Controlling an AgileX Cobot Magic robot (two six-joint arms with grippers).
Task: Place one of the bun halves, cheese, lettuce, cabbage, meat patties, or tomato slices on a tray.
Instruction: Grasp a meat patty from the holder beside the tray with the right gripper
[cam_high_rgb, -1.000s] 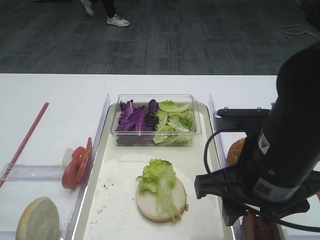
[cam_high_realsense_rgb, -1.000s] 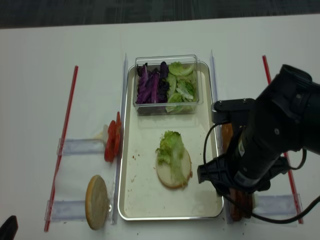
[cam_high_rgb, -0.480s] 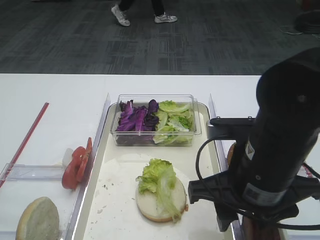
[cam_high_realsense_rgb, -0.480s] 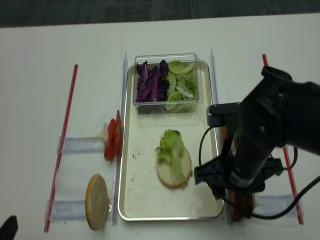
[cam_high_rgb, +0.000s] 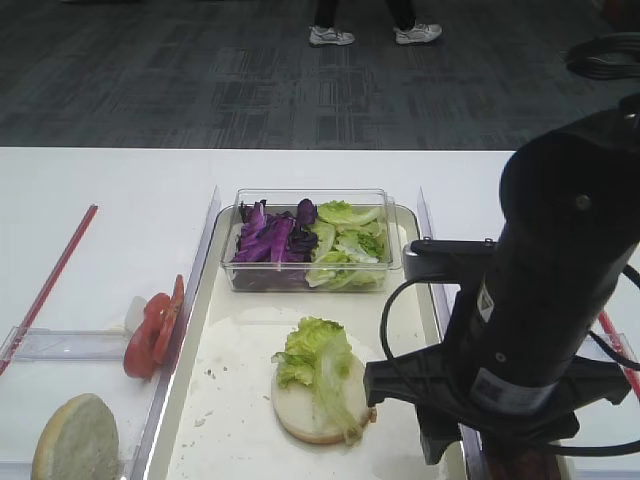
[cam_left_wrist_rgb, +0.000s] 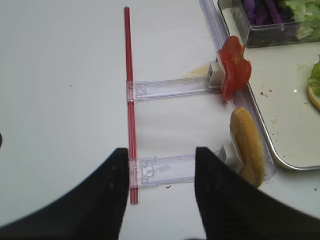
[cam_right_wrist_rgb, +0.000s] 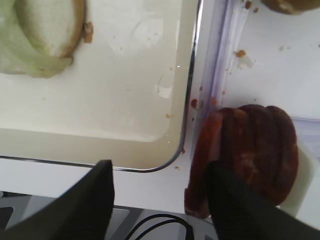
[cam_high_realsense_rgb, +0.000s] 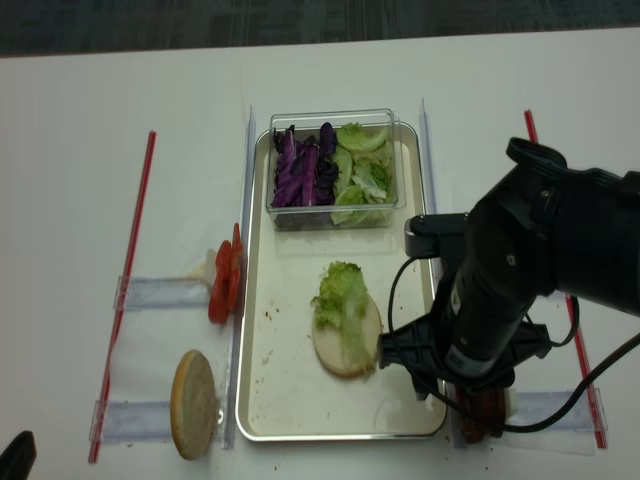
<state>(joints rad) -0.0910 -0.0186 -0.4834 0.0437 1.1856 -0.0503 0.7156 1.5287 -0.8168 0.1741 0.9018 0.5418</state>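
One tray (cam_high_realsense_rgb: 257, 300) is seen holding one lettuce-topped bun half (cam_high_realsense_rgb: 348, 335) and one clear box (cam_high_realsense_rgb: 333, 168). Several meat patties (cam_right_wrist_rgb: 250, 150) are stood beside its rim, near the right gripper's (cam_right_wrist_rgb: 160, 197) spread jaws. The left gripper's (cam_left_wrist_rgb: 160, 195) jaws are spread over the white surface (cam_high_realsense_rgb: 70, 200).

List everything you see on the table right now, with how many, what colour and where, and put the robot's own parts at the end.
tray: one, shiny metal rim, cream lining, centre of table.
clear plastic box: one, at the tray's far end.
cabbage: purple shreds, left half of the box.
lettuce: light green, right half of the box; another leaf lies on the tray's bun half.
bun halves: one pale, on the tray; one standing on edge left of it; a golden-brown one barely shows at the right.
tomato slices: a red stack, left of the tray.
meat patties: a reddish-brown stack, right of the tray.
red strips: two, far left and right.
left gripper: fingers open, empty.
right gripper: fingers open, near the patties.
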